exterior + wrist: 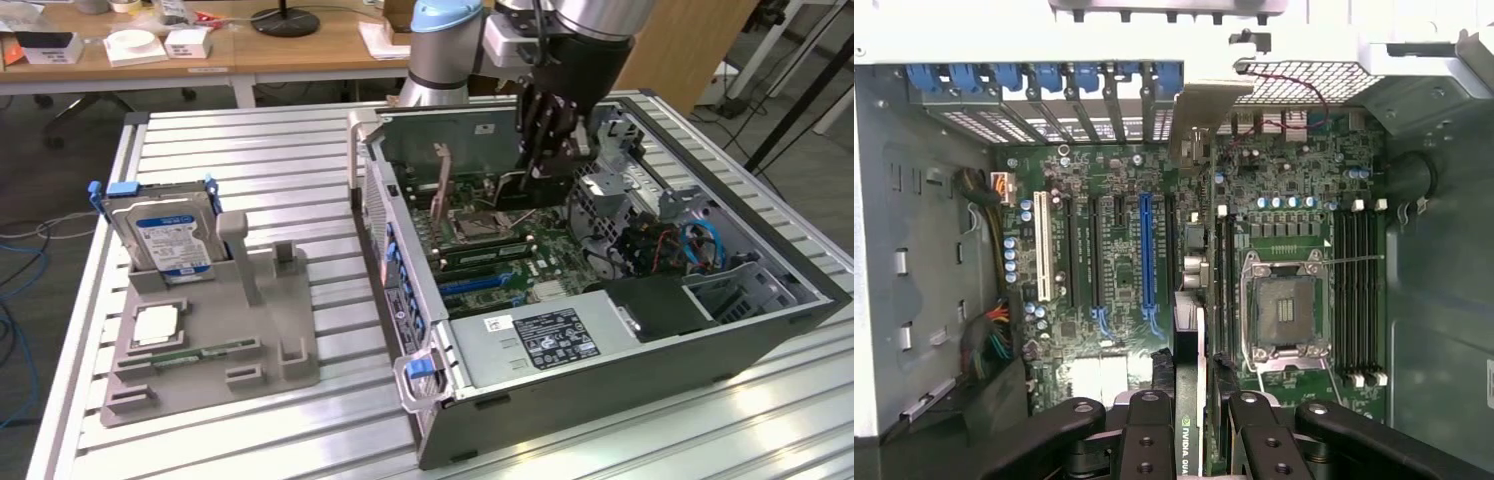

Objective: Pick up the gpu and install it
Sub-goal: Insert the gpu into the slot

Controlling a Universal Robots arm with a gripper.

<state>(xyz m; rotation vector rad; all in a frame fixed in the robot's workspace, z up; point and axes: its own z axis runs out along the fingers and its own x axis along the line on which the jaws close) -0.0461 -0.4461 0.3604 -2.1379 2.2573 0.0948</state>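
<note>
1. gpu (pixel 1187 430) is clamped in the gripper (pixel 1199 425), with a finger (pixel 1149 440) on each flat face. The card stands on edge, so the wrist view looks straight down its top edge.
2. Using the CPU socket (pixel 1282 315) as my landmark: the card hangs just beside it, between the socket and the long blue slot (pixel 1146 250).
3. The bracket (pixel 1199 110) end points away from the socket toward the rear wall, close to the row of blue clips (pixel 1044 78).
4. Honestly can't tell whether the card's lower edge touches the board (pixel 1119 260) or floats above it.
5. Room-wise, the socket side is tight, with dark memory slots (pixel 1226 280) running right alongside the card. On the far side from the socket it's only low slots out to the white slot (pixel 1041 260).
6. In the exterior view the gripper reaches down through the open side of the computer case (pixel 641 378), above the socket. The case walls sit well apart from it. A blue cable (pixel 701 245) is to the exterior view's right of the socket, and the power supply (pixel 487 355) is on the camera side of it.
7. Well off to the exterior view's left of the socket, outside the case, a grey holder (pixel 287 310) sits on the slatted table (pixel 254 150) with a hard drive (pixel 167 235) standing upright in it.
</note>
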